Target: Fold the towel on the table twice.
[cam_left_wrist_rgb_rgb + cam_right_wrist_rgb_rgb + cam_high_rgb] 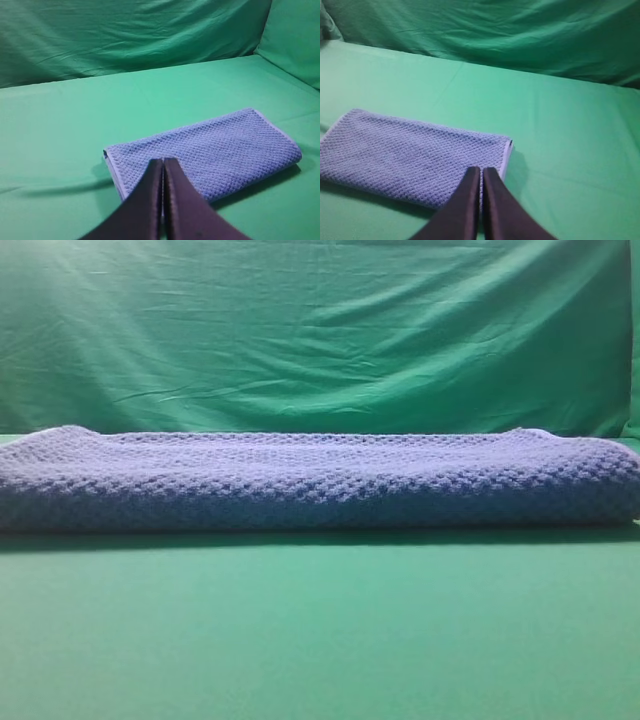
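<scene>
The green table [60, 120] is seen bare around the folded waffle-weave towel [215, 150], hemmed edges aligned; left gripper [163, 162] and right gripper [481, 171] are clenched, nothing grasped.

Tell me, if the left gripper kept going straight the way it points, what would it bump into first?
Probably the towel. The shut left gripper points at its near end, and nothing else lies between them. How high the tips are above the cloth is unclear, so it might skim over toward the green backdrop.
</scene>
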